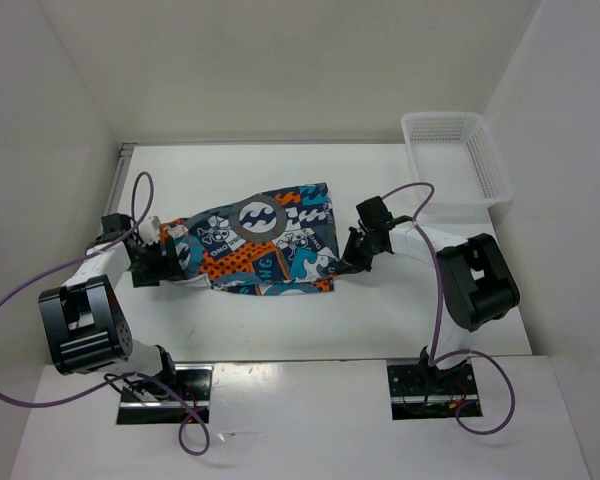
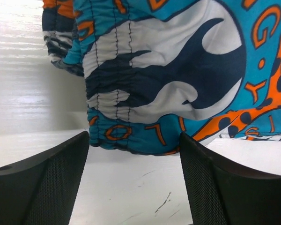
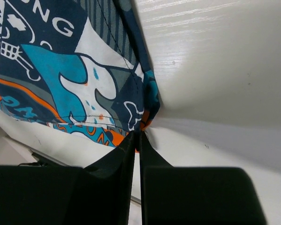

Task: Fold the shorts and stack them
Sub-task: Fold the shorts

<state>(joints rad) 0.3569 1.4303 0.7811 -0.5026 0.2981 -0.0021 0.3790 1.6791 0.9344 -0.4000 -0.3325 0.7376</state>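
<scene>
The right gripper (image 3: pixel 136 137) is clenched on a hem corner of the shorts (image 1: pixel 265 245). Its forearm is directed toward 9 o'clock from an elbow folded out at 3 o'clock. The left gripper (image 2: pixel 133 140) is held released, fingers spread before the gathered waistband, with its wrist directed toward 3 o'clock. The shorts are spread at the centre of the table (image 1: pixel 380 320). A basket (image 1: pixel 450 160) is seen at 1 o'clock.

The left gripper (image 2: pixel 133 139) sits wide open left of the shorts (image 1: pixel 265 240). The right gripper (image 3: pixel 136 139) pinches their right corner.
</scene>
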